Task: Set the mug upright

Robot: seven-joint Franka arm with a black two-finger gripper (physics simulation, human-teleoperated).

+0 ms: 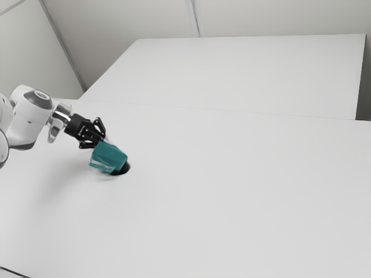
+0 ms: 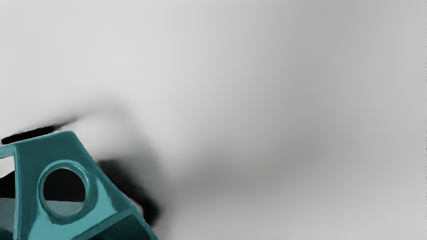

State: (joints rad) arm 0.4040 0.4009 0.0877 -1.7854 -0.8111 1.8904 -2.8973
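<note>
Pale walls (image 1: 139,17) stood behind a big white table (image 1: 232,202). The white robot arm (image 1: 35,116) came in from the exterior view's left and leaned down over it. Near that side was the blue-green mug (image 1: 109,156), right by the end of the black gripper (image 1: 99,140). The mug was tipped, not upright. A dark patch (image 1: 123,169) lay by its low end, and I could not tell if the mug touched the table.

I could not tell if my gripper was wide, narrow or holding the mug. So the first good thing to do was to make sure of the hold. A loose hold might have let the mug slip and roll. Next, a slow turn of my wrist seemed best, to bring the bottom of the mug flat over the table. It looked wise to go down softly after that, let the whole bottom sit, and only then let go. Pulling straight back would have helped to keep it from tipping.

On the mug, the wrist view showed a small round ring (image 2: 40,186) with a dark hole in it. I could not tell which part that was.
</note>
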